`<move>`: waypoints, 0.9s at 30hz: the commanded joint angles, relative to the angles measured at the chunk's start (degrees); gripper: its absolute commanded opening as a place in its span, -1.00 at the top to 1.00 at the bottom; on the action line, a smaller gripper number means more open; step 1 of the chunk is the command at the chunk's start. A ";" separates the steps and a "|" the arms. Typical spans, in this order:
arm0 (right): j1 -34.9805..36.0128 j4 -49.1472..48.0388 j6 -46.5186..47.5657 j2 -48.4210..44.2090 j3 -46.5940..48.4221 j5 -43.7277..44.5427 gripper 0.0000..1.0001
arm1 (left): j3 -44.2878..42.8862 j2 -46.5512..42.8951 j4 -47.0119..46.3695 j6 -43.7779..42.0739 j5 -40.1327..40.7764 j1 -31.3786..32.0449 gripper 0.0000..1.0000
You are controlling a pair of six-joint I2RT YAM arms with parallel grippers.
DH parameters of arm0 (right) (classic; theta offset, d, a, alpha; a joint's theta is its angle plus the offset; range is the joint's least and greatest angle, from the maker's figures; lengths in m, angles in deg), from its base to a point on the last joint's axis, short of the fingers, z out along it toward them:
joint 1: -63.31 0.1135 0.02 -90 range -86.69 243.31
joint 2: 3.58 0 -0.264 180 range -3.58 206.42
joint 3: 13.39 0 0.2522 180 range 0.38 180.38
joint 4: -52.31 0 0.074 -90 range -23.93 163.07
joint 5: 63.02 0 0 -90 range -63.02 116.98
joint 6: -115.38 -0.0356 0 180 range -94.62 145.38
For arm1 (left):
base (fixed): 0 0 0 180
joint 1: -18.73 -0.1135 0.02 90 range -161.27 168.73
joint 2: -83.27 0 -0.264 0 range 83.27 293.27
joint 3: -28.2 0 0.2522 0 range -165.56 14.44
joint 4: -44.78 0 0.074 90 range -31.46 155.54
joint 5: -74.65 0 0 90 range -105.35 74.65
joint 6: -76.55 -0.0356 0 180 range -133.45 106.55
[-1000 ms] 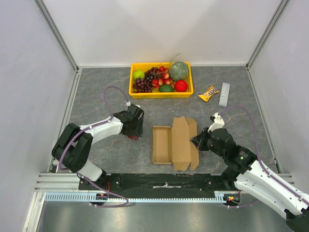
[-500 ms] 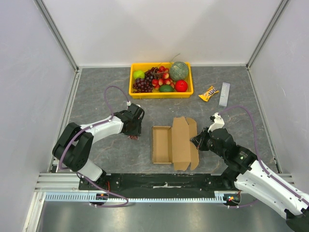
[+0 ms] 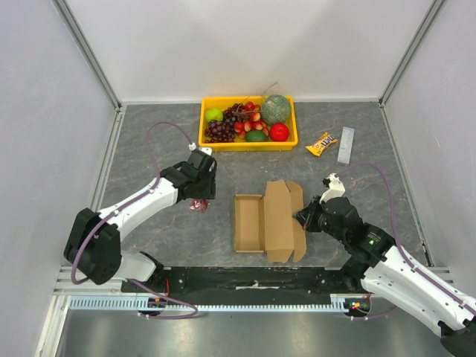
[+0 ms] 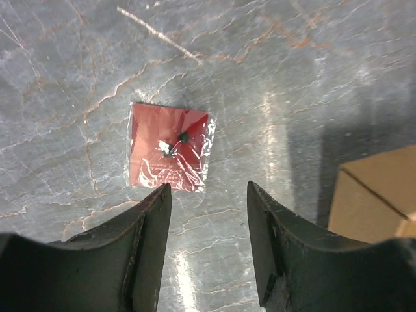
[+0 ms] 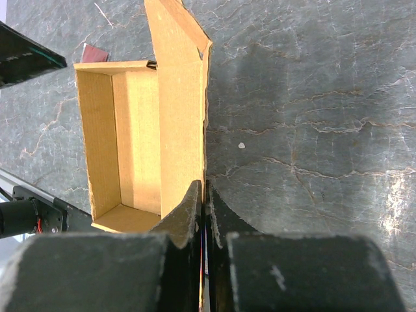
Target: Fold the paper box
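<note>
- The right end effector (image 5: 205, 195) is clenched on the edge of the paper box's (image 3: 264, 222) open lid flap, on the box's right side.
- The paper box lies on the worktop (image 3: 163, 149), its tray part open upward and its lid spread to the right.
- Left of the box, the left end effector (image 4: 208, 195) hangs released, fingers apart, over a dark-red packet (image 4: 169, 147) lying flat.
- Beyond the box sits a yellow tray (image 3: 248, 145) of fruit (image 3: 253, 123).

Mid-table: paper box (image 3: 266, 222); small packet (image 3: 198, 205) left of it, apart; fruit tray (image 3: 223, 144) behind both.
</note>
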 commanded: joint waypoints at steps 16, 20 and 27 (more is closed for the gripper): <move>0.06 -1.18 0.07 -0.06 0.79 -0.59 0.89 | -0.67 1.11 -1.28 0.03 1.92 0.02 -0.98; 0.15 -1.18 -0.01 -0.23 0.78 -0.59 0.88 | -0.57 4.36 -4.10 -1.11 2.01 -1.22 -1.00; 0.06 -1.26 -0.01 -0.15 0.70 -0.59 0.88 | 0.21 8.41 -6.65 -2.17 1.57 -4.03 -1.00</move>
